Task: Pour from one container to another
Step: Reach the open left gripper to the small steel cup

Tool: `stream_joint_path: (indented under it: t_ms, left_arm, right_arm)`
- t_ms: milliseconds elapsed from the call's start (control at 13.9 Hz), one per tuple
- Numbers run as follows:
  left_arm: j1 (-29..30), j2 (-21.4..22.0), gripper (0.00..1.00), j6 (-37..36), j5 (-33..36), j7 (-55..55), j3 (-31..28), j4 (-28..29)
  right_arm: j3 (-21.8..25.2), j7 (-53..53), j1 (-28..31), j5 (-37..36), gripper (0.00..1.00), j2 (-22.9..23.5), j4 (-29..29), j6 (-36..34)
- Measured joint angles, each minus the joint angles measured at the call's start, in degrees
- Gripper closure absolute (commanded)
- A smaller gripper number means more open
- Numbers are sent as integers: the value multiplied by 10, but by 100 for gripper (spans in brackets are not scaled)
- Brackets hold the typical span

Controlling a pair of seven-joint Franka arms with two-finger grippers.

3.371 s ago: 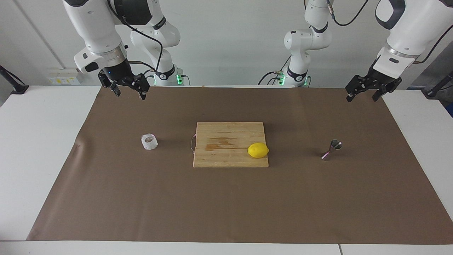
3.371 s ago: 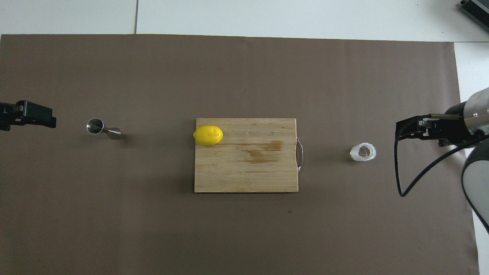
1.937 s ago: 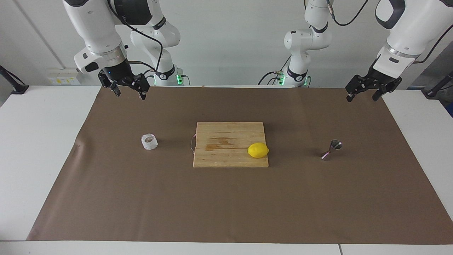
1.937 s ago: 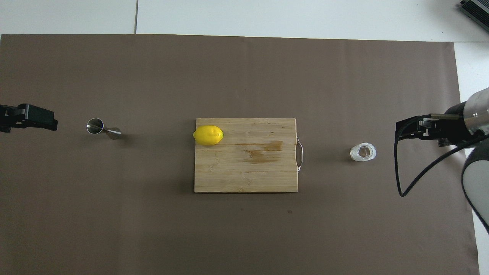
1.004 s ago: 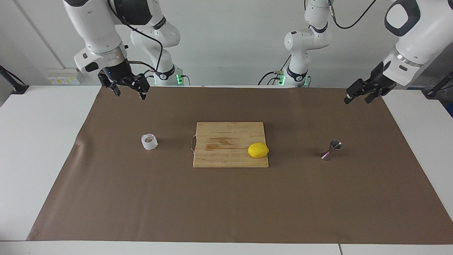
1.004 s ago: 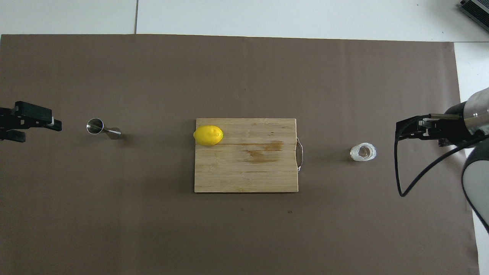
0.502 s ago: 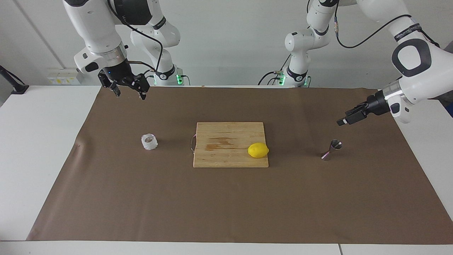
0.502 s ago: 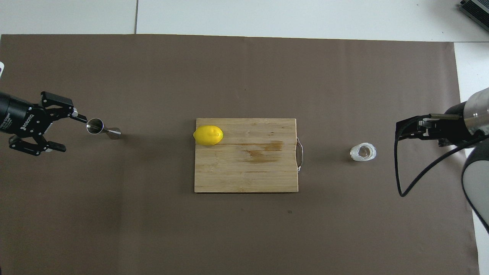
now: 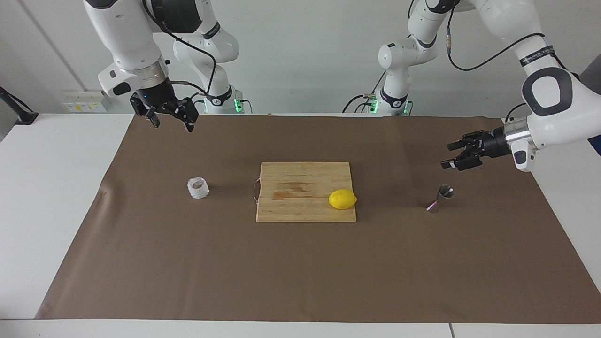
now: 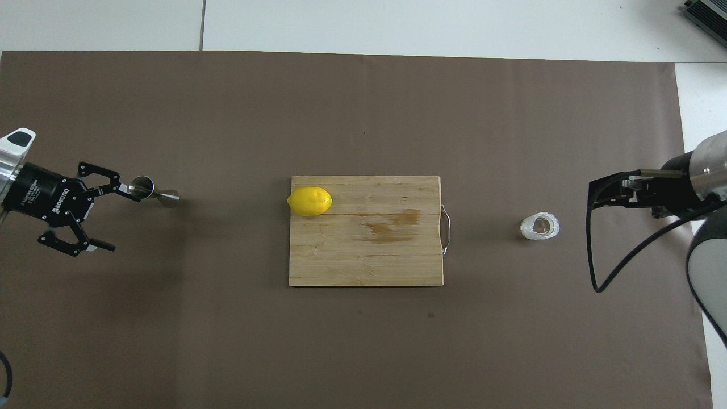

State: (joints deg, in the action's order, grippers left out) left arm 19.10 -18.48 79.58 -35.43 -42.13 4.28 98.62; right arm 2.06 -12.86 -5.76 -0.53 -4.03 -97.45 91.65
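The left gripper (image 9: pixel 451 155) is hovering with fingers spread near the jigger (image 9: pixel 440 198), likely lining up a grasp. The right gripper (image 9: pixel 170 120) is waiting, fingers apart, well above the cup (image 9: pixel 198 188).

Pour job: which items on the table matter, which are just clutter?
In play: glass cup, steel jigger, open left gripper in the air near the jigger, open right gripper waiting, raised.

Clutter: lemon, cutting board under it.

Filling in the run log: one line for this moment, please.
left gripper: open, above the mat near jigger, not touching | right gripper: open, waiting | glass cup: on mat, untouched
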Motion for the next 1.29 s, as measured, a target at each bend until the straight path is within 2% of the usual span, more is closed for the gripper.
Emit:
stream_joint_path:
  t_ms: [359, 717, 932, 1291]
  left_arm:
    - [82, -42, 0, 2, -78, -30, 73, -2]
    - [123, -67, 0, 76, -124, -62, 118, -20]
    - [150, -90, 0, 87, -131, -85, 144, -38]
    - [164, -120, 0, 85, -133, -86, 152, -44]
  right_arm:
    - [0, 0, 0, 0, 0, 0, 0, 0]
    - [0, 0, 0, 0, 0, 0, 0, 0]
    - [0, 0, 0, 0, 0, 0, 0, 0]
    - [0, 0, 0, 0, 0, 0, 0, 0]
